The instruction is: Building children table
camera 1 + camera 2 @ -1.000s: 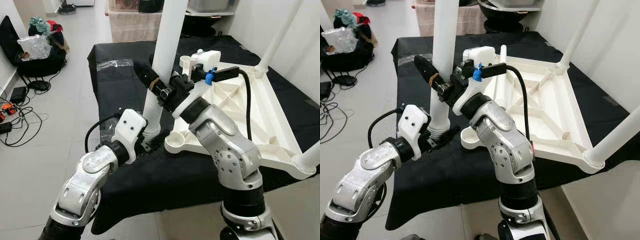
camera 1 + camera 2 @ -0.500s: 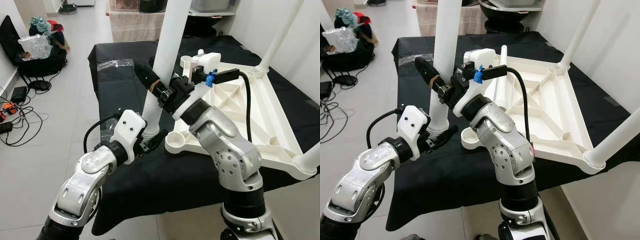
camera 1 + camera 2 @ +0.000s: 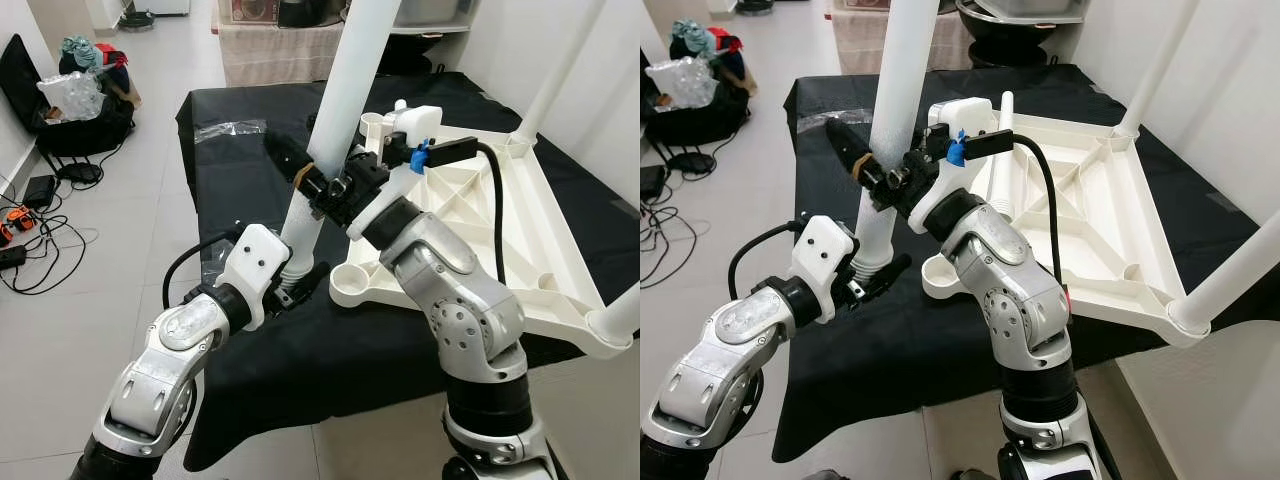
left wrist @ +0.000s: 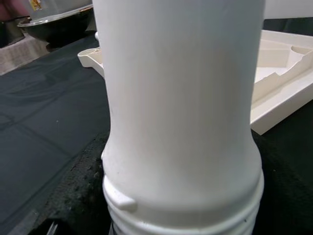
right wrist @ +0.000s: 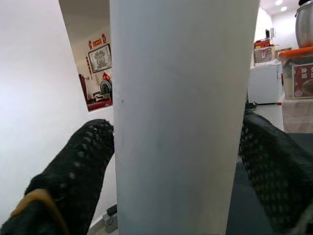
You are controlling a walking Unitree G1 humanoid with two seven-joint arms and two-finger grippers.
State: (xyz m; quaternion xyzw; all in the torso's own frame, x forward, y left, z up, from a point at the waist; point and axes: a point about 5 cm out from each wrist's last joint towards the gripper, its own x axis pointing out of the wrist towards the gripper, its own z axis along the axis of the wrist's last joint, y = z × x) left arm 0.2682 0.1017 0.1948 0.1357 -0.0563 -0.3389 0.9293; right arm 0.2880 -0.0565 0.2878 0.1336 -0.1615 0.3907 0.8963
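Observation:
The white table top (image 3: 480, 220) lies upside down on a black cloth (image 3: 240, 180), with one leg (image 3: 560, 75) standing at its far corner and another (image 3: 622, 312) at its near right corner. A loose white leg (image 3: 345, 90) leans up and to the right, left of the table top. My right gripper (image 3: 315, 172) is shut on this leg partway up, one black finger (image 5: 73, 171) on each side. The leg's threaded end (image 4: 181, 215) sits low, beside the empty corner socket (image 3: 355, 285). My left gripper (image 3: 290, 285) is right at that threaded end.
The cloth-covered platform ends just in front of me. A clear plastic bag (image 3: 230, 128) lies on its far left. Bags (image 3: 80, 100) and cables (image 3: 30, 230) lie on the tiled floor to the left. A white wall runs along the right.
The loose leg has tilted, its top swinging to the right while its threaded end stays by my left gripper. My right gripper has stayed in place.

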